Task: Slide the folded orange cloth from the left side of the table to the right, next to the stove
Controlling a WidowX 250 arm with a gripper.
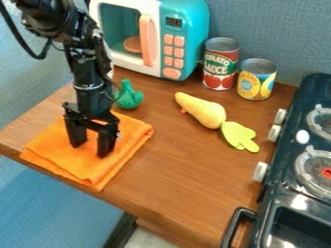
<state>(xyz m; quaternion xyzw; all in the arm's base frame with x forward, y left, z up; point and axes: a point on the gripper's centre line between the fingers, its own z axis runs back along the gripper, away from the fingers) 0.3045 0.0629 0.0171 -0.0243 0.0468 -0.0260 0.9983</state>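
Jaws released, a gap between them, point straight down at the folded orange cloth (126, 145) on the tabletop's (188, 179) left part; whether they touch it I cannot tell. Above them, the black arm (89, 72) drops nearly upright from the upper left. The dark toy stove (288, 167) stands right. Farther back lie a yellow toy vegetable (203, 111) and green toy (129, 97), then two cans (221, 63) beside a toy microwave (184, 29).

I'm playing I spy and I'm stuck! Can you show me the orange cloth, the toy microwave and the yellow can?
Orange cloth (86, 161): camera view, on its front part.
Toy microwave (148, 41): camera view, on its door handle.
Yellow can (256, 85): camera view, on its label.
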